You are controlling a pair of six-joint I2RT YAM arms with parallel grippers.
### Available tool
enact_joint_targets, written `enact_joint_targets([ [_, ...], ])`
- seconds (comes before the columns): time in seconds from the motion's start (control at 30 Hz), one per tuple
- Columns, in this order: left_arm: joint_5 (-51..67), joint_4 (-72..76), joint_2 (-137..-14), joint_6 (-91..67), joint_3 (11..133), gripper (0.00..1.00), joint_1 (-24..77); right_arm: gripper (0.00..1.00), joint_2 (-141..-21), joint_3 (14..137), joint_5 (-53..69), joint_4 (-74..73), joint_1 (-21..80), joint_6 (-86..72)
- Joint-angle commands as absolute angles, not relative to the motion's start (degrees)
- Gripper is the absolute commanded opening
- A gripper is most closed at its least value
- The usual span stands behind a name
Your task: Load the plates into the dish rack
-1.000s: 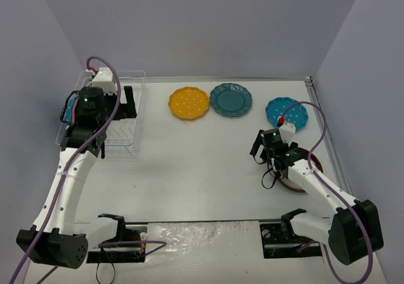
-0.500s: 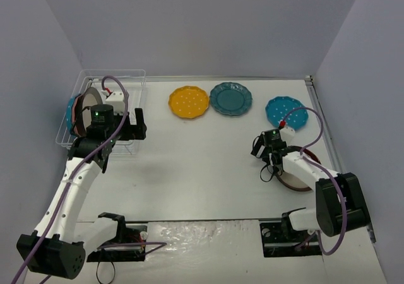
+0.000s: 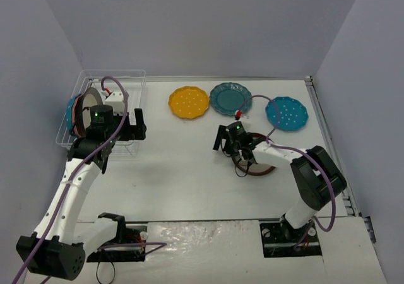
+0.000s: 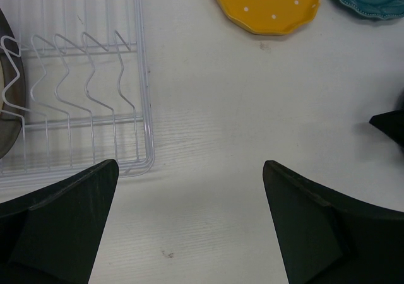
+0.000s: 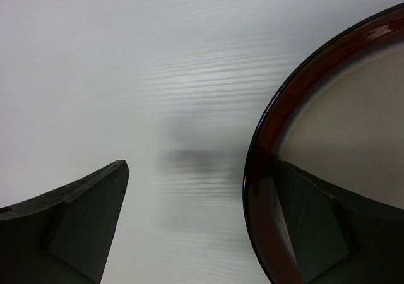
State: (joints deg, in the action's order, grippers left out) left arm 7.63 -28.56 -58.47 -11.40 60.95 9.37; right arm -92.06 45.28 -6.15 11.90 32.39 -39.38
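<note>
The clear dish rack with white wire tines stands at the far left and also shows in the left wrist view. A blue plate and a dark-rimmed plate stand in its left end. My left gripper is open and empty over the table by the rack's right side. My right gripper is open and straddles the rim of a dark-rimmed cream plate lying flat. In the right wrist view one finger rests inside that plate and the other is on the table outside it.
A yellow dotted plate, a dark teal plate and a bright blue dotted plate lie flat along the far side. Purple cables loop over both arms. Walls close the table on three sides.
My right gripper has moved left toward the table's middle, and the dark-rimmed plate has slid left with it. My left gripper pulled back from the rack, where a dark-rimmed plate now stands.
</note>
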Motion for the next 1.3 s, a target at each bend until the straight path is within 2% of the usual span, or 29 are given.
enact_joint_targets([
  [0.0,6.8,-26.4,-56.4,-12.0,64.4,0.97,9.3,0.97,-99.1,51.0,1.9,13.3,38.5,-43.4],
  [0.13,6.2,-26.5,-56.2,-11.8,64.3,0.97,9.3,0.97,-104.0,58.4,2.4,13.1,43.5,-40.6],
  [0.23,6.0,-26.4,-56.2,-12.0,64.2,0.97,9.3,0.97,-102.5,61.4,1.1,11.6,43.6,-38.8],
  [0.4,6.2,-26.1,-56.1,-12.4,64.0,0.97,9.4,0.96,-92.3,62.9,-11.2,4.5,42.4,-33.6],
  [0.53,6.6,-26.1,-56.4,-12.8,64.1,0.97,9.3,0.96,-84.0,59.4,-15.7,-3.3,36.3,-33.0],
  [0.67,7.4,-25.9,-56.5,-13.0,64.0,0.97,9.3,0.96,-79.5,52.7,-7.4,-4.1,26.3,-31.6],
  [0.8,7.2,-25.9,-56.6,-13.0,64.0,0.97,9.3,0.96,-78.7,48.8,-2.6,-4.0,22.0,-28.1],
  [0.97,7.3,-25.8,-56.7,-13.0,63.9,0.97,9.3,0.95,-81.2,47.2,-1.6,-2.9,20.7,-27.5],
  [1.27,6.9,-25.3,-56.4,-13.1,63.4,0.97,9.4,0.82,-87.8,46.0,3.9,3.2,19.1,-28.3],
])
